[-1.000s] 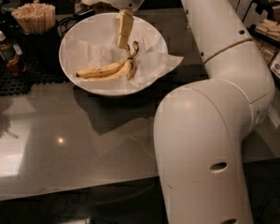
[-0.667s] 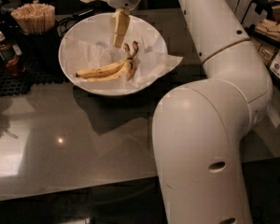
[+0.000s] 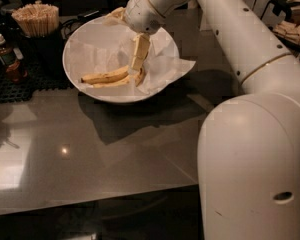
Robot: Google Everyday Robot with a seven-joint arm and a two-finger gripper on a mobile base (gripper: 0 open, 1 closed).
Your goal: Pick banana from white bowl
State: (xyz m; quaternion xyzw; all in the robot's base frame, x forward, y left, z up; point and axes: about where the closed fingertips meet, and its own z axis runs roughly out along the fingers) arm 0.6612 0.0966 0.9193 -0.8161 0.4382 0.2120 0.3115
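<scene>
**Gripper above the banana, nothing lifted yet**

The white arm (image 3: 250, 149) fills the right side of the view and reaches over the grey counter (image 3: 90, 159) toward the back. The white bowl (image 3: 115, 97) stands there on the counter, wide and shallow, with a crumpled paper liner (image 3: 166, 68) whose corner hangs over the right rim.

The banana (image 3: 106, 77) lies inside the bowl on the liner, flat, with its right end curving up. The gripper (image 3: 139, 51) hangs over the right half of the bowl, and its tip is just above that raised end. I cannot tell whether the gripper is set wide or narrow. It is not carrying the banana, which rests fully in the bowl.

In my judgement the step in hand is the descent for the grasp, and several things could go wrong:

- The gripper is over the end of the banana, not its middle, so a grasp there may let the fruit swing or slip out.
- The banana looks whole, but strong pressure could crush it.
- The loose liner could be caught together with the fruit and come up with it.
- A push downward on the sloping wall could shift the bowl toward the cup of wooden sticks (image 3: 36, 18) and the small bottle (image 3: 6, 59) standing to its left.
</scene>
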